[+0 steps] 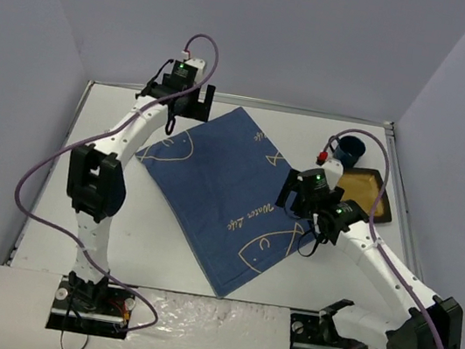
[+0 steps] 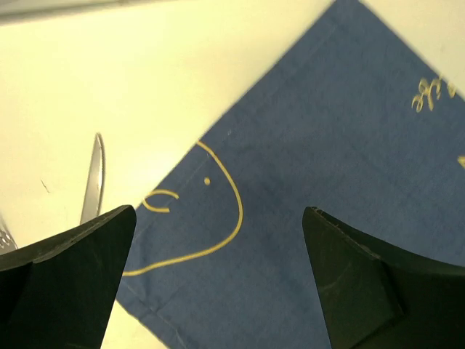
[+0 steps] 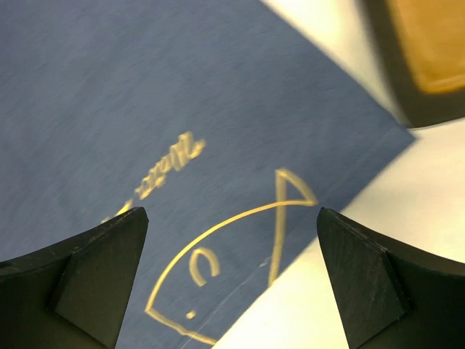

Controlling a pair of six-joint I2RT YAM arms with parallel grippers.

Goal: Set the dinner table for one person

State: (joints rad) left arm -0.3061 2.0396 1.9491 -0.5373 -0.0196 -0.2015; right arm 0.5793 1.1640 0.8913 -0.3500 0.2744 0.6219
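Both claws are spread wide and grip nothing. Beneath them lies the large flat white rectangular dinner table (image 1: 158,256), thin metal rim along its edges, filling the floor between pale walls. A blue fish-print cloth (image 1: 231,183) lies skewed across its middle. A square brown plate with a dark rim (image 1: 364,195) and a dark blue mug (image 1: 352,147) sit at its far right. My left arm stretches far forward, so my left gripper (image 2: 218,211) hangs over the cloth's far left corner, beside a thin silvery metal piece (image 2: 91,182) on the bare top. My right arm slants in from the near right, placing my right gripper (image 3: 231,214) above the cloth's right corner, near the plate.
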